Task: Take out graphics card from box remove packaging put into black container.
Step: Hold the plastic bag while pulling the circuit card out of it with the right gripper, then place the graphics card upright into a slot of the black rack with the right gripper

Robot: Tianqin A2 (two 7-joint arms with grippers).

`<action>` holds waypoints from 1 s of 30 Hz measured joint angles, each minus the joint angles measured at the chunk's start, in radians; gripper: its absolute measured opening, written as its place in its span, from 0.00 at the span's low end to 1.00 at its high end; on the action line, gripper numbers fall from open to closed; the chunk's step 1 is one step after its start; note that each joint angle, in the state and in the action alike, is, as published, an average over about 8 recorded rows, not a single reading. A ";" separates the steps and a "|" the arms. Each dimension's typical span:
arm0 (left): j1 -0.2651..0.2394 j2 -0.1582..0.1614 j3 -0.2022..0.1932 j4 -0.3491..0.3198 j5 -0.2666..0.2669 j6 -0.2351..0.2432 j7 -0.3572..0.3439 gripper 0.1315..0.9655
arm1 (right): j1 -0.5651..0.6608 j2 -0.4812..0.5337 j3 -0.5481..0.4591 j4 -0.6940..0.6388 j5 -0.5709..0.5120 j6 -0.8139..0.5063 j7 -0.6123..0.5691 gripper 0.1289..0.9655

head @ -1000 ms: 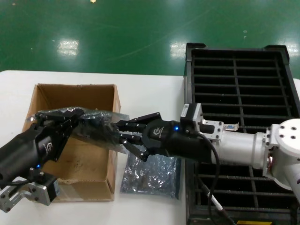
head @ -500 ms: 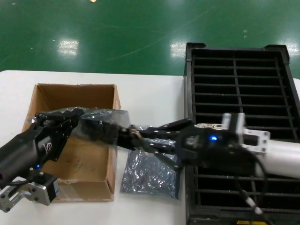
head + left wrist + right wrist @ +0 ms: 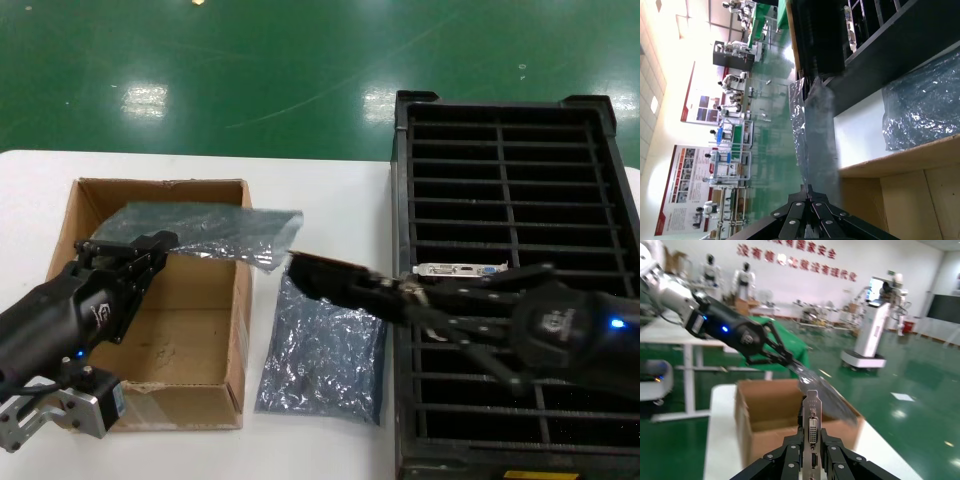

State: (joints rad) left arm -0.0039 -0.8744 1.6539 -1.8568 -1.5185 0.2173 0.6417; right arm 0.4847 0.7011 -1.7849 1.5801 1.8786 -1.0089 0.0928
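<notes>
Graphics card (image 3: 330, 280) clamped in the right gripper (image 3: 385, 295), frame centre, beside the black container (image 3: 620, 180).
Left gripper (image 3: 150, 245) pinches the emptied packaging (image 3: 215, 232) over the box (image 3: 90, 195); no readable label.

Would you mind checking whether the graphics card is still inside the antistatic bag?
No, the graphics card is out, held by the right gripper, apart from the bag.
</notes>
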 joint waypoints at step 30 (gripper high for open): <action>0.000 0.000 0.000 0.000 0.000 0.000 0.000 0.01 | 0.028 0.107 -0.023 0.043 -0.080 -0.010 0.032 0.07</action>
State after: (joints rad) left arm -0.0039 -0.8743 1.6539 -1.8567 -1.5185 0.2174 0.6417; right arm 0.5130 0.8086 -1.8083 1.6232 1.7981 -1.0190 0.1250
